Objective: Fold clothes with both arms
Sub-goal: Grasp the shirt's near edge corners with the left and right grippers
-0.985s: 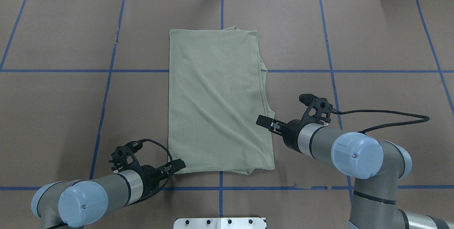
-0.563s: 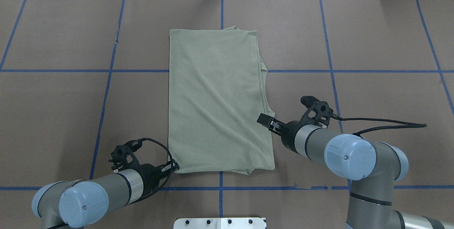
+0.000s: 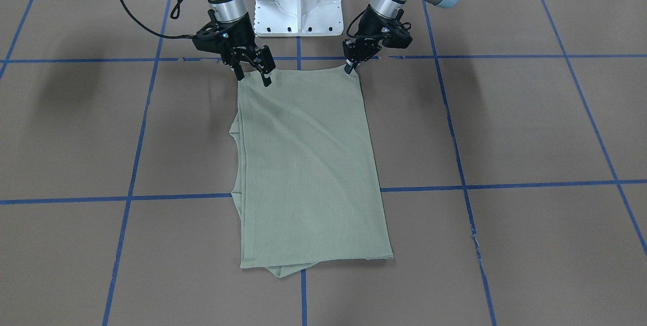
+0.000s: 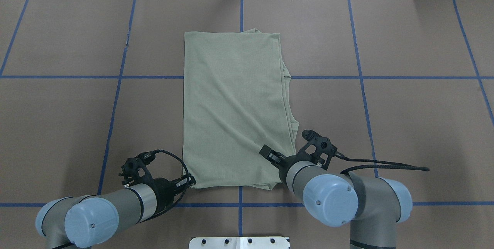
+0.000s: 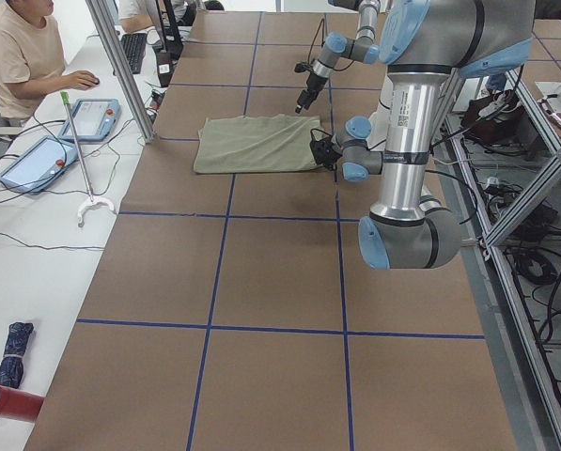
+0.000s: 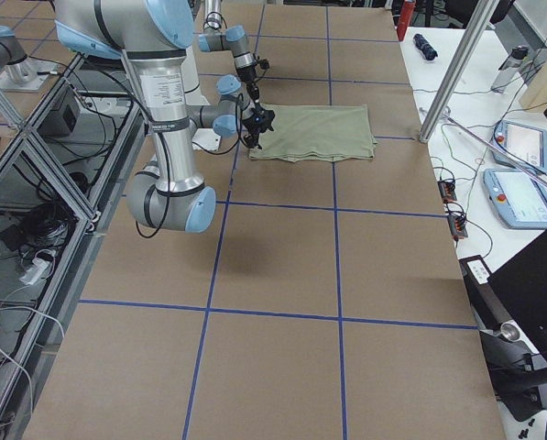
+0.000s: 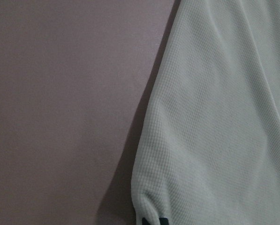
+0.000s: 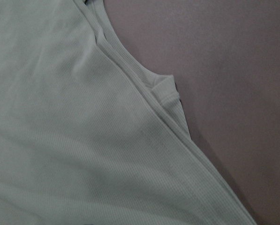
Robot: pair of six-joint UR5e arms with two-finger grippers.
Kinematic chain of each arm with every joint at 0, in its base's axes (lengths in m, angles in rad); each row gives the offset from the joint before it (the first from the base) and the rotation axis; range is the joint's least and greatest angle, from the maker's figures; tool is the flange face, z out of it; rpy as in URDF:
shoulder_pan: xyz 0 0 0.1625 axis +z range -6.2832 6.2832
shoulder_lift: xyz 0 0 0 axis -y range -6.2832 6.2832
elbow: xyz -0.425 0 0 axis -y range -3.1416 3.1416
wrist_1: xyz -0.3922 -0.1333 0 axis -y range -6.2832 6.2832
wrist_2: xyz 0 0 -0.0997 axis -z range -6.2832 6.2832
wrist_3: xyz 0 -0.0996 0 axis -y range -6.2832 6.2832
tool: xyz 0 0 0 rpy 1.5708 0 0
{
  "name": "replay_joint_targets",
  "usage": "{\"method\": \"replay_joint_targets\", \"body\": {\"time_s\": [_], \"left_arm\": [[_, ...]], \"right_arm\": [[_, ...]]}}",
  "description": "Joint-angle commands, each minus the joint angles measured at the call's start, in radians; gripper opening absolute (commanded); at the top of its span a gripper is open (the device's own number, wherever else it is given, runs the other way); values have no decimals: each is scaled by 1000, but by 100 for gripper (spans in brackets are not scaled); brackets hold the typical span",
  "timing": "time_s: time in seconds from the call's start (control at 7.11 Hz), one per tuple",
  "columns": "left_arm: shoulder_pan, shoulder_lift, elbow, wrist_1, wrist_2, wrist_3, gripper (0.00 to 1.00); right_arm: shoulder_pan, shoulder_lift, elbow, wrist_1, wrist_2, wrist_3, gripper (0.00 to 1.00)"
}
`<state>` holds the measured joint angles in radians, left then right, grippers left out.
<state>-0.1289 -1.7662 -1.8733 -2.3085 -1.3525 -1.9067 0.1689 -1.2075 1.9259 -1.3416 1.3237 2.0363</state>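
At the middle of the overhead view, the green shirt (image 4: pixel 235 106) lies flat on the brown worktop (image 4: pixel 58 125). It is folded to a long rectangle, and some lower layers stick out along its right edge. The left tool (image 4: pixel 189 181) is at the lower left corner of the shirt. Its jaws stand narrow and pinch this corner. In the left wrist view the cloth puckers at the bottom edge of the frame, just at the dark fingertips (image 7: pixel 162 221).

The right tool (image 4: pixel 268 152) is over the lower right part of the shirt, a little inside the right edge. In the front-facing view its jaws stand wide apart and hold nothing, with one finger at the shirt's side edge and the other over the cloth. If they touch the cloth, I cannot tell. The right wrist view shows only the layered edge of the shirt, with bare worktop beside it at the right of the frame.
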Motion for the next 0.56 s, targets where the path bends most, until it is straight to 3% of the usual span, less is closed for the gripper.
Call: {"method": "replay_joint_targets", "body": {"time_s": [0.0,0.42], "left_arm": [[0,-1,-1,0,1,0,0],[0,2,-1,0,1,0,0]], "right_arm": [[-37,28,-53,-56,-12,39,95],[-43,32,-64,-57,-17,33,94]]}}
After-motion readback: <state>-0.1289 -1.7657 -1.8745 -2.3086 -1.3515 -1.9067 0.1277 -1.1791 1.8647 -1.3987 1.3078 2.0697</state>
